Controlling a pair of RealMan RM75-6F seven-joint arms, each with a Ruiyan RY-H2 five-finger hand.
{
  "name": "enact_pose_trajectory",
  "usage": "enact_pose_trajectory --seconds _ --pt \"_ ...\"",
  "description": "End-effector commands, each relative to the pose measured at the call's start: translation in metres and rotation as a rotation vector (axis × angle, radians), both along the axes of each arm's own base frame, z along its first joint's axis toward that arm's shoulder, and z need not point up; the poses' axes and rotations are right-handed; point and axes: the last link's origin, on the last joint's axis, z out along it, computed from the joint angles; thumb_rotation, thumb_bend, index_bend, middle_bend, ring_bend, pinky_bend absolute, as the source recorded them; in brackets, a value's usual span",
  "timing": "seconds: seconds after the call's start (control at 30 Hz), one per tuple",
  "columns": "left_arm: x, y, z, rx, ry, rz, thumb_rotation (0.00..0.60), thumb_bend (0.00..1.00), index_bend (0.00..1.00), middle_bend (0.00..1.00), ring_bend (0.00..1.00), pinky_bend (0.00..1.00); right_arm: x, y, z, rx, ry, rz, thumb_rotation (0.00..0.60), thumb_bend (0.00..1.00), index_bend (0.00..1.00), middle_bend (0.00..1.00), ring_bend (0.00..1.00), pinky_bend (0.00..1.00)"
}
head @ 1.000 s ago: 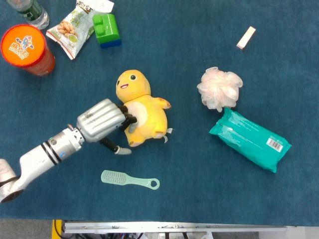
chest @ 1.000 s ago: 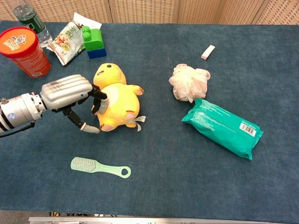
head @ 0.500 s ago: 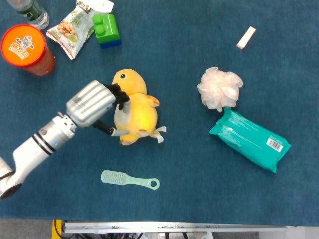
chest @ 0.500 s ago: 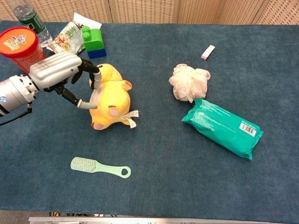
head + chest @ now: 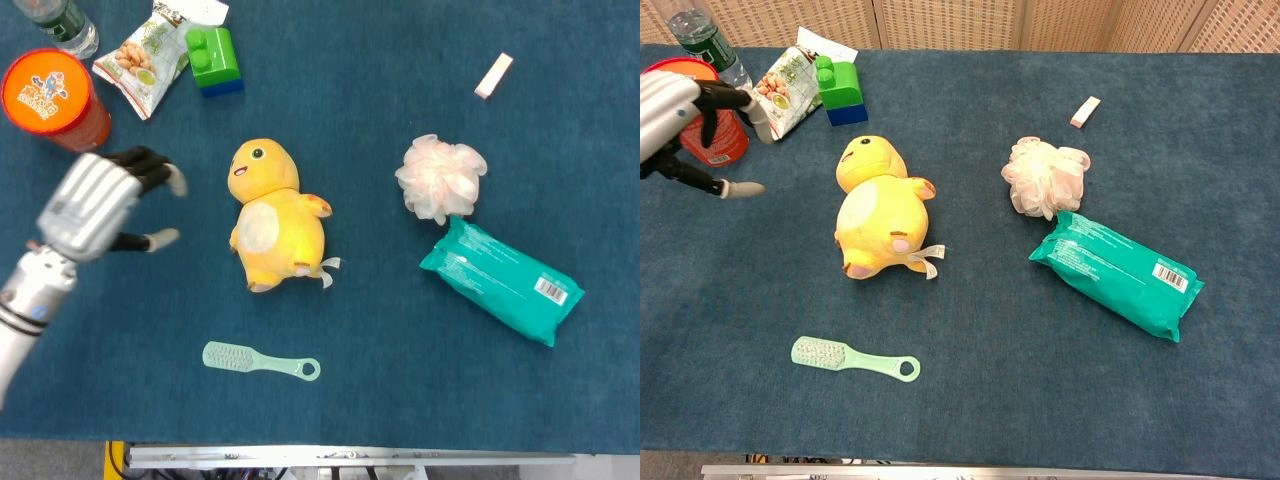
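A yellow plush duck toy (image 5: 268, 219) (image 5: 877, 213) lies on its back on the blue tabletop, head toward the far side. My left hand (image 5: 98, 206) (image 5: 685, 115) hovers to the left of it, lifted off the table, fingers spread and holding nothing. It is apart from the toy and close to the orange-lidded red canister (image 5: 50, 98) (image 5: 702, 140). My right hand shows in neither view.
A snack bag (image 5: 143, 57), a green and blue block (image 5: 213, 60) and a bottle (image 5: 58, 24) sit at the far left. A pink bath pouf (image 5: 440, 178), a teal wipes pack (image 5: 501, 279) and a small pink eraser (image 5: 493, 75) lie right. A mint brush (image 5: 258, 360) lies near the front.
My left hand gripped the plush toy and turned it, then let go and drew back to the left and upward. The toy now lies free on its back.
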Motion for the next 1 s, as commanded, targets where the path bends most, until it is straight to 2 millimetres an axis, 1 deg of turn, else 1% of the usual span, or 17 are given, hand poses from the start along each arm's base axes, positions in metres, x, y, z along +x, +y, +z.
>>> enact_pose_trajectory --seconds 0.03,0.13,0.23,0.33,0.43,0.63,0.83,1.0 --pt "-0.018 -0.013 0.022 0.095 0.003 0.098 0.600 0.03 0.45 0.46 0.37 0.61 -0.001 -0.001 -0.002 0.007 0.000 -0.001 0.600 0.05 0.24 0.29 0.16 0.27" --pt "-0.032 -0.024 0.032 0.137 0.032 0.197 0.600 0.03 0.43 0.43 0.36 0.57 -0.002 -0.002 -0.004 0.019 0.011 0.000 0.600 0.05 0.24 0.29 0.16 0.27" --pt "-0.047 -0.039 0.044 0.180 0.084 0.319 0.600 0.03 0.40 0.39 0.36 0.54 -0.003 -0.001 -0.007 0.052 0.014 -0.003 0.600 0.05 0.24 0.29 0.16 0.27" --pt "-0.054 -0.052 0.054 0.229 0.083 0.391 0.600 0.03 0.39 0.37 0.36 0.52 -0.003 0.000 -0.008 0.055 0.012 -0.004 0.600 0.05 0.24 0.29 0.16 0.27" --pt "-0.059 -0.065 0.061 0.265 0.063 0.426 0.600 0.03 0.39 0.37 0.36 0.51 -0.002 0.002 -0.010 0.057 0.007 -0.002 0.600 0.05 0.24 0.29 0.16 0.27" --pt "-0.062 -0.087 0.063 0.309 0.071 0.435 0.600 0.02 0.39 0.37 0.36 0.50 0.000 0.006 -0.019 0.095 -0.001 0.023 0.600 0.06 0.24 0.29 0.16 0.27" --pt "-0.062 -0.100 0.063 0.329 0.070 0.448 0.600 0.03 0.39 0.37 0.36 0.50 0.003 0.011 -0.025 0.113 0.001 0.038 0.600 0.06 0.24 0.29 0.16 0.27" --pt "-0.059 -0.106 0.061 0.307 0.082 0.436 0.600 0.03 0.39 0.37 0.36 0.50 0.004 0.012 -0.026 0.117 0.000 0.040 0.600 0.06 0.24 0.30 0.16 0.27"
